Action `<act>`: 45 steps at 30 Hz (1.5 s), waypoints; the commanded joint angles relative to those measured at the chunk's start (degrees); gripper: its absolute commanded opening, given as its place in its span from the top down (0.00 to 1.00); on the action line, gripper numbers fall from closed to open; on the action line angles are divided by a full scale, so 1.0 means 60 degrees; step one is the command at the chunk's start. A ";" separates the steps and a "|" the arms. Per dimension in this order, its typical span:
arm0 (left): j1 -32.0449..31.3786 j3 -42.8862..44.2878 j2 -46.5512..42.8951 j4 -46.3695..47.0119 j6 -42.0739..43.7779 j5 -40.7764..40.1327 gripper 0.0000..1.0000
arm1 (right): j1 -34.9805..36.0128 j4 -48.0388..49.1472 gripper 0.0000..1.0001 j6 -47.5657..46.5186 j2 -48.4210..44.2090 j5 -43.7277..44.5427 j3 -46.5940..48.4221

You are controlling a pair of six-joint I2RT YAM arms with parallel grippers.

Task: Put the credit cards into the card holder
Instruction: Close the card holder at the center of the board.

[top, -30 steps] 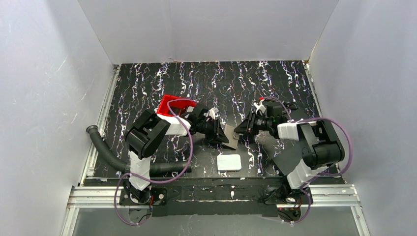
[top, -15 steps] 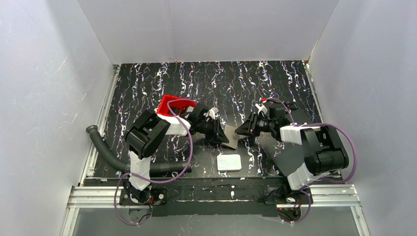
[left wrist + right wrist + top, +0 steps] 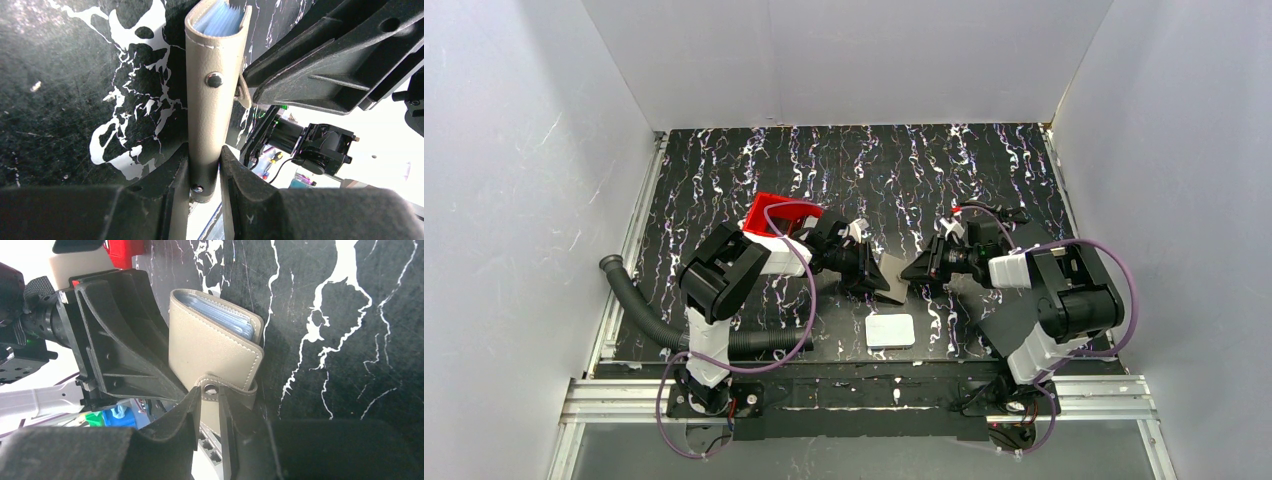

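Your left gripper [image 3: 205, 162] is clamped narrow on the card holder [image 3: 212, 95], its fingers [image 3: 172, 175] pressing both faces of the grey-brown pouch at its near end; in the left wrist view the card holder shows edge-on against the marbled table [image 3: 60, 100], with its open end nearest the camera; the pale blue plastic sleeves [image 3: 220, 20] are stacked inside that opening; your right gripper [image 3: 210, 399] meets it from the opposite side and is squeezed down as well, fingertips [image 3: 192, 402] pinching the snap tab [image 3: 235, 386], with the metal stud [image 3: 210, 388] right between them; in the right wrist view the plastic sleeves show as a blue-grey edge tucked into the fold along the top, barely proud of the leather; whether the card holder touches the table you cannot tell from either wrist; from above it sits between your two arms at mid-table, the left gripper on its left, the right gripper on its right, both in contact; nearer the bases the white slab [image 3: 890, 330] lies flat, close to the card holder but apart from it; the red tray [image 3: 772, 212] stands behind your left arm; a black ribbed hose [image 3: 639, 305] curves along the table's left side
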 commanded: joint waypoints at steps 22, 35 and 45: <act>0.0100 -0.0033 0.0305 -0.0412 0.0248 -0.0685 1.00 | 0.0358 -0.3563 0.54 -0.2760 0.0141 0.0530 0.1591; 0.0092 -0.0012 0.0263 -0.0413 0.0280 -0.0652 1.00 | 0.0963 -0.4784 0.63 -0.3436 0.0365 0.1193 0.2263; 0.0102 0.0071 0.0317 -0.0412 0.0311 -0.0581 1.00 | 0.1195 -0.4525 0.68 -0.3543 0.0774 0.0601 0.2216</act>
